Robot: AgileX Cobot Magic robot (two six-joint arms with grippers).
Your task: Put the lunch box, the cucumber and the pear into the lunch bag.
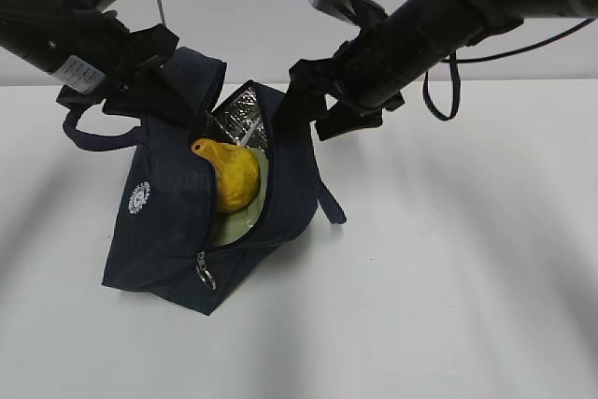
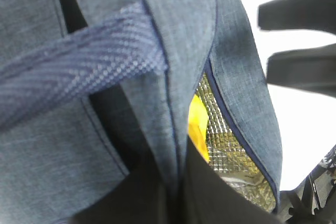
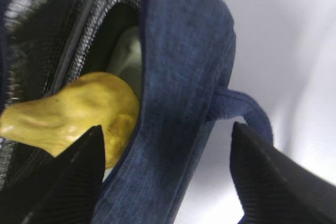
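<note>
Right gripper (image 3: 168,182): my two ribbed black fingers (image 3: 273,177) are standing spread, one inside the bag's mouth by the pear, one outside the wall; the navy fabric is passing between them, and I cannot tell whether they are pressing it.
Left gripper (image 1: 154,81): it is sitting at the bag's upper left rim by the handle; the wrist view is filled with fabric, and the gripper is clenched shut.
Pear (image 1: 232,173): it is lying inside the open bag on top of the pale green lid, its long axis slanting, narrow top pointing up and left in the exterior view; the skin is yellow-orange, lumpy and wrinkled.
Lunch box (image 1: 245,217): only its sage-green lid is showing, under the pear, deep in the bag.
Lunch bag (image 1: 154,231): it is standing on the white table (image 1: 467,277), mouth gaping upward, zipper pull (image 1: 205,273) hanging at the lower front corner; dark navy woven cloth, crinkled silver foil lining (image 1: 241,114), round white logo (image 1: 139,197).
Arms: both are reaching down at a slant from the upper corners, meeting at the bag's top.
Handles: one webbing loop (image 2: 79,72) is crossing the left wrist view; another (image 3: 247,106) is arching off the outer wall in the right wrist view.
</note>
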